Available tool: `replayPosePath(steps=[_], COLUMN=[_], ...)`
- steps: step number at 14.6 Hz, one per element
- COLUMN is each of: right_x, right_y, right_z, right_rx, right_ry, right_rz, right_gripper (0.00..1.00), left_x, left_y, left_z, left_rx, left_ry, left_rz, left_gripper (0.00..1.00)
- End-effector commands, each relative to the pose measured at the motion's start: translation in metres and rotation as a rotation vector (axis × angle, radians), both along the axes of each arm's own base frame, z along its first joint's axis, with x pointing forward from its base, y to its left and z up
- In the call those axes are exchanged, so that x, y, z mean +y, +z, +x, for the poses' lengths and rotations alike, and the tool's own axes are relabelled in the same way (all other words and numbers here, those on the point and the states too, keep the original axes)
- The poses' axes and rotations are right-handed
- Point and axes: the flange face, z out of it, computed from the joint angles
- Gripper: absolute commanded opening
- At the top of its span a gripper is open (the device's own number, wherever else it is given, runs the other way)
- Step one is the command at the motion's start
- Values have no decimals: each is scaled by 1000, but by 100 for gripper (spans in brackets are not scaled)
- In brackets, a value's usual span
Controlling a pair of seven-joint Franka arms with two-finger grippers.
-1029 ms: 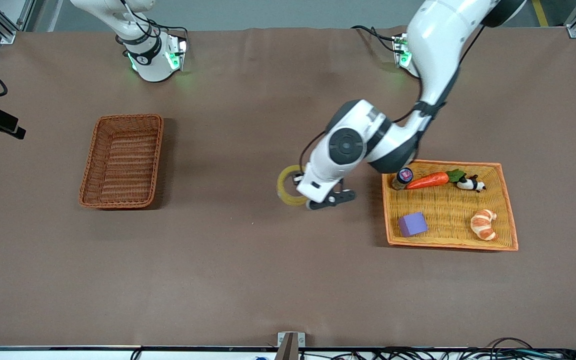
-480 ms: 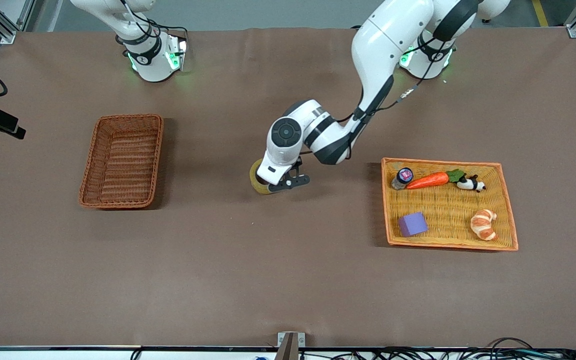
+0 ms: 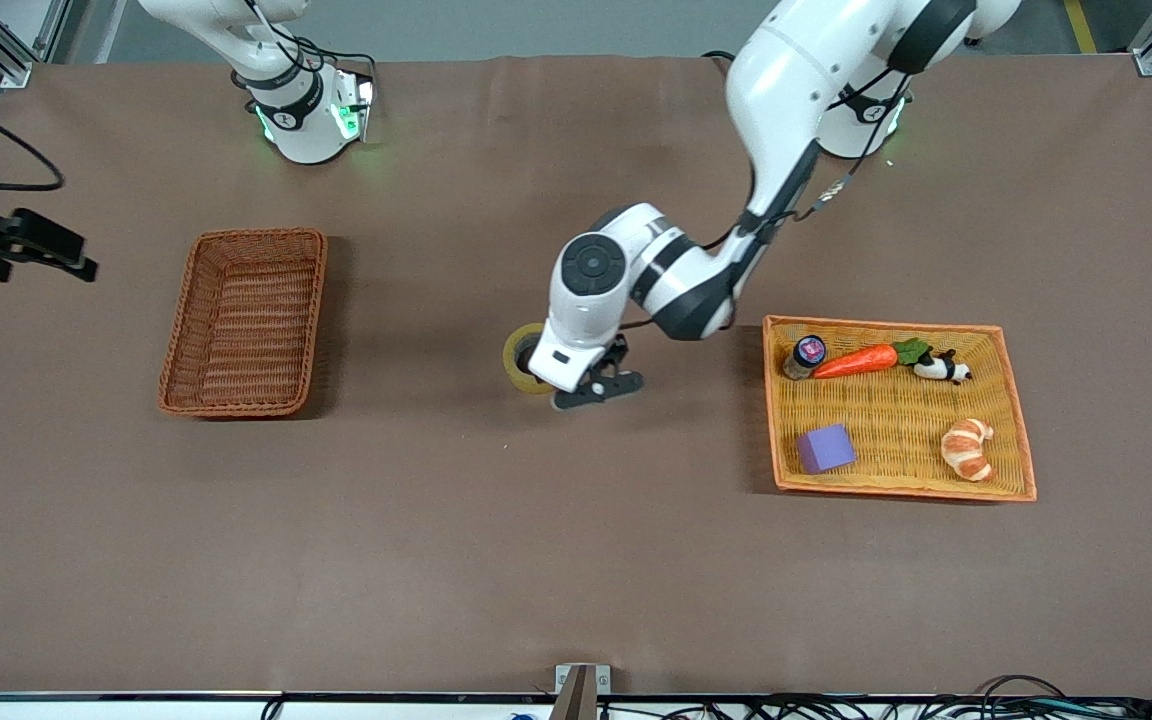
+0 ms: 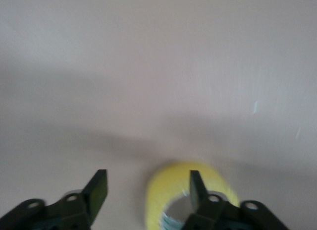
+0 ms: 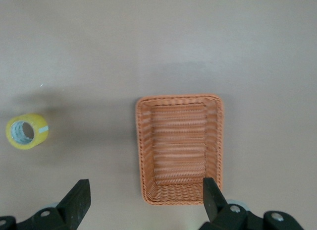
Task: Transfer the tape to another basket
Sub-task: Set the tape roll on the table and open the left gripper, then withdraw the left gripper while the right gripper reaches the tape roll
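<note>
One tape (image 3: 521, 358) roll on the table, beside — not between — the left gripper (image 4: 148, 190), fingers spread, holding nothing.

1. Tape (image 3: 522, 358) is sitting on table (image 3: 536, 560) mid-way btwn the two baskets, just beside left gripper (image 3: 591, 388), whose fingers are spread.
2. Wicker basket (image 3: 242, 321) is lying toward right arm's end.
3. Tray (image 3: 1019, 440) w/ croissant (image 3: 968, 448), block (image 3: 825, 448), carrot (image 3: 856, 361) is lying toward left arm's end.
</note>
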Motion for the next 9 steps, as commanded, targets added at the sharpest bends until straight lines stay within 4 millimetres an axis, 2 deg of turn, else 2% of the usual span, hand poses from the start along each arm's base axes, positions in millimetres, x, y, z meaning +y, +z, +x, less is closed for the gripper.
replayPosePath(steps=[1,3,5,7,9], right_x=[66,117,174,236,285], right_y=[-32,-62,-96,-141,-192], right_z=[12,19,21,18,10], right_rx=[8,6,7,13,12], right_ry=[66,46,-5,-53,-105], right_rz=[0,-2,9,20,35], right_gripper=[100,100,100,100,100], left_x=[95,159,213,258,302], left_y=[111,168,216,252,279], left_z=[35,52,50,46,41], left_rx=[-47,-63,-43,-31,-19], left_ry=[50,2,-61,-117,-150], left_rz=[79,107,144,162,166], left_gripper=[100,100,100,100,100])
